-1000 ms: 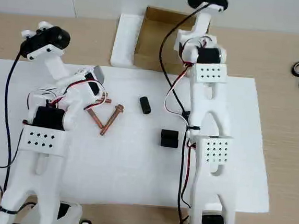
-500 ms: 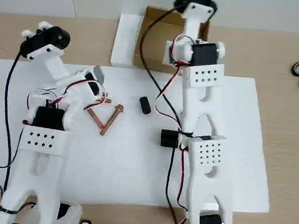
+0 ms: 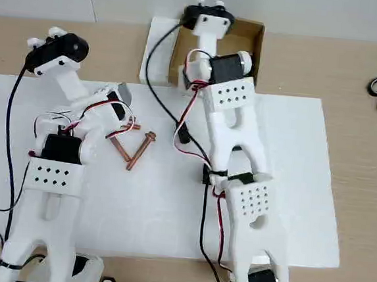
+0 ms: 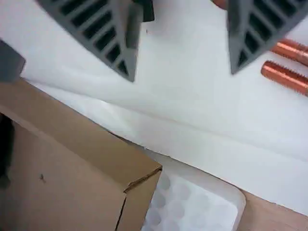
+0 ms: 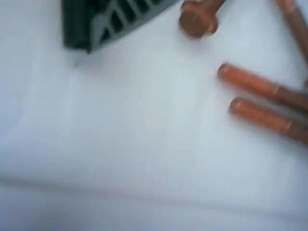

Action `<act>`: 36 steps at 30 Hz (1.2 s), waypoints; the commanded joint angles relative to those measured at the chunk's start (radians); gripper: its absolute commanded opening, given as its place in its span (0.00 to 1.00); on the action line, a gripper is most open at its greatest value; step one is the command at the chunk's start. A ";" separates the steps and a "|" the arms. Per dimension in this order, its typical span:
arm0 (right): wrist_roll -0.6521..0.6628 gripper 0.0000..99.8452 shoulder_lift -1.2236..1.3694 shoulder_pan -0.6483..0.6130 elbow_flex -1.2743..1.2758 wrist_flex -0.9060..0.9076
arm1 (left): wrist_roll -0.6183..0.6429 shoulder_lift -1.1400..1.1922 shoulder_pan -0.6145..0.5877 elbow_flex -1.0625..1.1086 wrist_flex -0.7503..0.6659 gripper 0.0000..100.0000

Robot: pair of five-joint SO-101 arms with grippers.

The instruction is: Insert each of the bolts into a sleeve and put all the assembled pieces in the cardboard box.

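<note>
High view, left arm: the white left arm sits folded up on its side of the white foam sheet. The wrist is bent so the grey left hand points down at the sheet, just beside the bolts.
High view, bolts: the copper-coloured metal bolts lie loose in a little pile on the sheet, not inside anything.
High view, right arm: the white right arm is stretched out long and leans over towards the left one. Its far end is up over the brown cardboard box at the back of the wooden worktop.
Left wrist view, hand: the left hand is spread wide with nothing between the fingers. The bolts are just off one finger, and the box corner is beyond the sheet edge.
Right wrist view, hand: one dark ribbed finger of the right hand hangs over the sheet near the bolts. Honestly can't tell if it's spread or closed.
</note>
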 commanded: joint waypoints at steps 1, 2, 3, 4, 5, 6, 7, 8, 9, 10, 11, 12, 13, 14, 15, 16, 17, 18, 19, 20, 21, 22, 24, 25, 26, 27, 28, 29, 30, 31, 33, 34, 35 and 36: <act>-0.005 0.14 -0.189 -0.016 0.199 0.016 | 0.008 -0.011 -0.014 -0.015 -0.003 0.12; -0.006 0.14 -0.225 -0.018 0.255 0.013 | 0.008 -0.011 -0.029 -0.015 -0.003 0.12; -0.006 0.14 -0.260 -0.018 0.305 0.012 | 0.008 -0.012 -0.043 -0.015 -0.003 0.12; -0.006 0.14 -0.286 -0.018 0.348 0.010 | 0.008 -0.015 -0.061 -0.015 -0.003 0.12; -0.005 0.14 -0.303 -0.018 0.384 0.010 | 0.008 -0.029 -0.081 -0.015 -0.003 0.12; -0.005 0.14 -0.318 -0.018 0.414 0.010 | 0.006 -0.051 -0.098 -0.012 -0.003 0.12; -0.005 0.14 -0.329 -0.016 0.439 0.010 | 0.003 -0.077 -0.112 -0.007 -0.003 0.12; -0.005 0.14 -0.334 -0.016 0.456 0.010 | 0.003 -0.101 -0.121 -0.005 -0.003 0.12; -0.005 0.14 -0.338 -0.016 0.471 0.010 | 0.002 -0.127 -0.126 -0.005 -0.003 0.12; -0.005 0.14 -0.338 -0.016 0.480 0.010 | -0.005 -0.150 -0.127 -0.005 -0.002 0.12; -0.005 0.14 -0.338 -0.021 0.486 0.010 | -0.023 -0.172 -0.127 -0.004 -0.002 0.12; -0.005 0.14 -0.338 -0.024 0.491 0.010 | -0.041 -0.192 -0.124 0.002 -0.002 0.12; -0.005 0.14 -0.338 -0.033 0.496 0.008 | -0.055 -0.210 -0.124 0.015 -0.002 0.12; -0.005 0.14 -0.337 -0.041 0.496 0.008 | -0.063 -0.224 -0.124 0.025 -0.002 0.12; -0.005 0.14 -0.334 -0.048 0.496 0.008 | -0.064 -0.238 -0.129 0.042 -0.002 0.12; -0.005 0.14 -0.325 -0.058 0.496 0.008 | -0.072 -0.250 -0.129 0.062 -0.002 0.12; -0.005 0.14 -0.311 -0.062 0.496 0.008 | -0.078 -0.261 -0.130 0.084 -0.002 0.12; -0.005 0.14 -0.292 -0.065 0.496 0.008 | -0.081 -0.272 -0.130 0.102 -0.002 0.12; -0.005 0.14 -0.272 -0.068 0.496 0.008 | -0.081 -0.287 -0.130 0.119 -0.002 0.12; -0.005 0.14 -0.254 -0.071 0.496 0.008 | -0.081 -0.301 -0.130 0.136 -0.002 0.12; -0.005 0.14 -0.240 -0.073 0.496 0.007 | -0.081 -0.318 -0.130 0.148 -0.002 0.12; -0.005 0.14 -0.226 -0.074 0.494 0.007 | -0.083 -0.334 -0.130 0.159 -0.002 0.12; 0.009 0.14 -0.214 -0.087 0.493 0.007 | -0.083 -0.365 -0.130 0.179 -0.002 0.12; 0.021 0.14 -0.209 -0.091 0.493 0.007 | -0.083 -0.376 -0.130 0.186 -0.002 0.12; 0.031 0.14 -0.206 -0.094 0.493 0.007 | -0.083 -0.384 -0.130 0.194 -0.002 0.12; 0.037 0.14 -0.206 -0.096 0.493 0.005 | -0.083 -0.390 -0.130 0.203 -0.002 0.12; 0.051 0.14 -0.205 -0.099 0.493 -0.002 | -0.083 -0.396 -0.130 0.211 -0.002 0.12; 0.069 0.14 -0.205 -0.099 0.493 -0.007 | -0.083 -0.402 -0.130 0.217 0.003 0.12; 0.091 0.14 -0.205 -0.099 0.493 -0.007 | -0.083 -0.404 -0.130 0.216 0.014 0.12; 0.118 0.14 -0.205 -0.099 0.493 -0.007 | -0.083 -0.404 -0.130 0.216 0.023 0.12; 0.178 0.14 -0.203 -0.099 0.494 -0.004 | -0.083 -0.404 -0.130 0.216 0.032 0.12; 0.216 0.14 -0.203 -0.099 0.496 -0.002 | -0.083 -0.404 -0.130 0.216 0.032 0.12; 0.256 0.14 -0.199 -0.099 0.496 -0.002 | -0.083 -0.404 -0.130 0.216 0.032 0.12; 0.290 0.14 -0.189 -0.099 0.496 -0.001 | -0.083 -0.404 -0.130 0.216 0.032 0.12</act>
